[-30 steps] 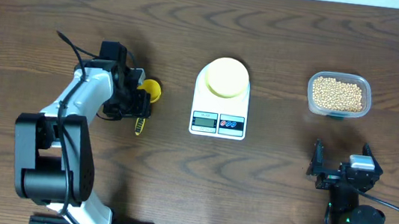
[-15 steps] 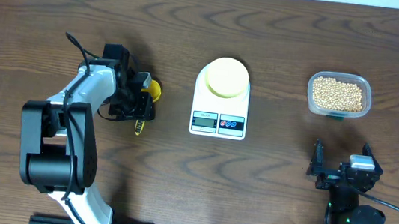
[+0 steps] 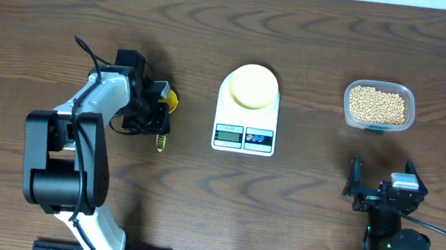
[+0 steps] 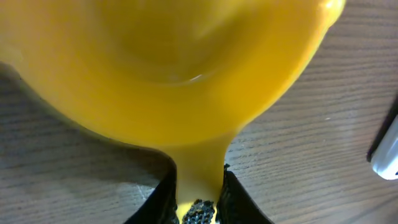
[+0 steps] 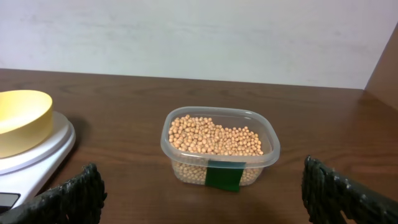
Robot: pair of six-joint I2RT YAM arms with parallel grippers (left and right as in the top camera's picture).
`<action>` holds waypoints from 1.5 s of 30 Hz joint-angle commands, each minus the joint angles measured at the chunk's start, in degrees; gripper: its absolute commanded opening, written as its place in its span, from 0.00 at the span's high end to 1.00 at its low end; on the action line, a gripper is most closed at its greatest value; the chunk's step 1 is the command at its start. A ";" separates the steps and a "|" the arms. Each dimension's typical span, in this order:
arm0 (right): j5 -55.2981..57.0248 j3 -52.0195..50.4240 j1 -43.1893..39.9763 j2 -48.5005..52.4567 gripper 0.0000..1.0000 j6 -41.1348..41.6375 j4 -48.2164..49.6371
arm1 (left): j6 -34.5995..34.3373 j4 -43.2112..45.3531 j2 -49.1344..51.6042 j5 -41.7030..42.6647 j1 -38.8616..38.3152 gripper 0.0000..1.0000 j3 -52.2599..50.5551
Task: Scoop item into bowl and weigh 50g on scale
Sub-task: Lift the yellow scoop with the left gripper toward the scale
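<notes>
1. Overhead view: the small round pale yellow bowl (image 3: 252, 86) sits centred on the flat white kitchen scale (image 3: 243, 140), so anything tipped in is weighed directly.
2. The small round tan beans (image 3: 378, 105) fill the clear plastic tub (image 5: 186, 169) at the right of the dark wooden table (image 3: 51, 4), well apart from the scale. None are in the bowl.
3. The left gripper (image 4: 198, 210) is pinched narrow on the handle of the bright yellow plastic scoop (image 4: 168, 62), close to the cup, probably to pick it up.
4. The right gripper (image 5: 208, 198) is spread wide and holds nothing, facing the tub.
5. By my judgement, scooping has not begun.
</notes>
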 commanded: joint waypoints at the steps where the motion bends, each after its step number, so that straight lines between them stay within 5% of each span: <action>1: -0.13 -0.09 -0.24 -0.26 0.01 -0.50 -0.26 | -1.16 0.04 2.78 -1.42 -0.17 0.87 -0.98; 28: -0.13 -0.09 -0.24 -0.26 0.01 -0.50 -0.26 | -9.27 -3.67 -13.55 -0.92 -0.17 0.92 -0.59; 36: -0.13 -0.09 -0.24 -0.26 0.01 -0.50 -0.26 | -20.90 -2.91 -21.33 10.45 -0.20 0.92 -0.59; 45: -0.13 -0.09 -0.24 -0.26 0.01 -0.50 -0.26 | -46.86 -1.88 -27.06 25.53 -0.20 0.93 -0.59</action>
